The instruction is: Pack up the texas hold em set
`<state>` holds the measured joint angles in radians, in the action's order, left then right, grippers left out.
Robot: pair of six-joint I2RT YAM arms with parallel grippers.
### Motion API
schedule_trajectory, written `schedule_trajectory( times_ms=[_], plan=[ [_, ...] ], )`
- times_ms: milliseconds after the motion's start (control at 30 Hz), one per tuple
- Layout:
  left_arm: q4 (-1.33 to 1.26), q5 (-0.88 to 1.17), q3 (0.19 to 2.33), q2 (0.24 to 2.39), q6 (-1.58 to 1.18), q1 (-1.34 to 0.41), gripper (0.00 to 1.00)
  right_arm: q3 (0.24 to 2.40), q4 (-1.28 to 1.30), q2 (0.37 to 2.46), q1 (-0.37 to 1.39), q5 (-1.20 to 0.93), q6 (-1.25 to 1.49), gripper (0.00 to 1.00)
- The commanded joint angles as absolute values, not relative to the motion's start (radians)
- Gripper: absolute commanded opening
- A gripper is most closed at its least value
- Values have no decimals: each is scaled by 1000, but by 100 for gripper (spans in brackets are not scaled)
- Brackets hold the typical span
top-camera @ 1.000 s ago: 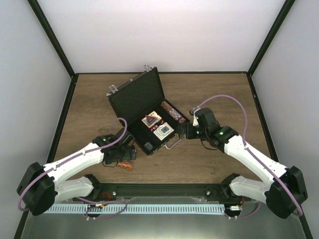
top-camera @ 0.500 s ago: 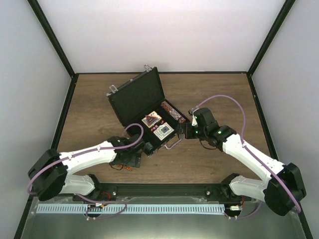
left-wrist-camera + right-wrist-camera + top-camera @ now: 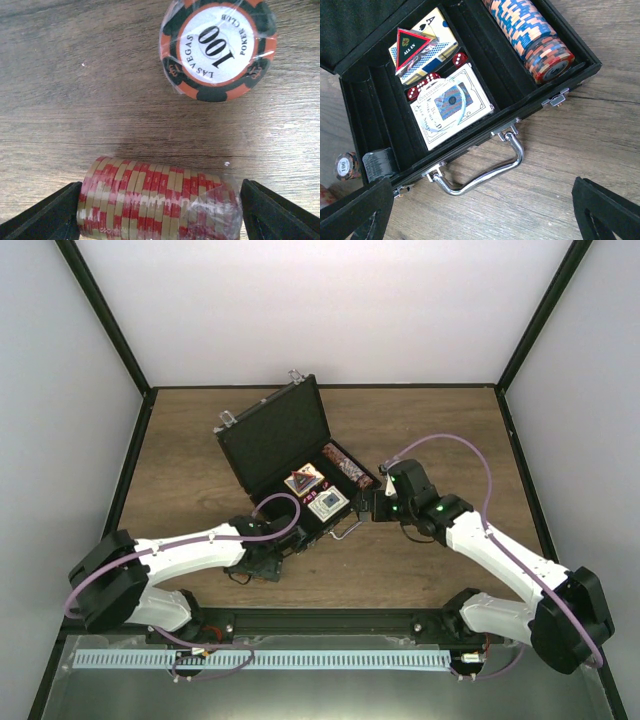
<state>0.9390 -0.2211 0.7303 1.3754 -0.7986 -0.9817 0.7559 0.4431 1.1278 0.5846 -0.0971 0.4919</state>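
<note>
Left claw (image 3: 160, 212): fingers flank red-tan chip roll (image 3: 155, 202) lying flat on worktop (image 3: 75, 75), at or just off its ends. Clamped or not, cannot tell.
Orange-black "100" roll (image 3: 218, 47) stands near it, also outside case.
Case (image 3: 270, 435) mid-worktop, lid up. Inside: decks (image 3: 451, 107), triangle (image 3: 412, 47), dice (image 3: 422, 85), blue-orange chip row (image 3: 527, 27).
Right claw (image 3: 480, 202) released, nothing between fingers, hovers just before handle (image 3: 519, 152).
Remaining, by judgement: both rolls in, lid down, latches fastened.

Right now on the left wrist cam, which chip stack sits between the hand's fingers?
The red-and-tan stack, lying on its side between the fingers of the left hand. The orange-and-black stack stands on end, 100 face up, beyond them.
</note>
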Motion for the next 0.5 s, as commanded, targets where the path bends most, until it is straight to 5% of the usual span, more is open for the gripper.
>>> schedule_trajectory(
  times_ms=[0,467],
  plan=[
    [953,-222,737,1372,-812,-988,83,754,434,1116,579,-95,505,100],
    [935,-177,721,1337,-834,-988,79,767,443,1140,579,-73,502,100]
  ],
)
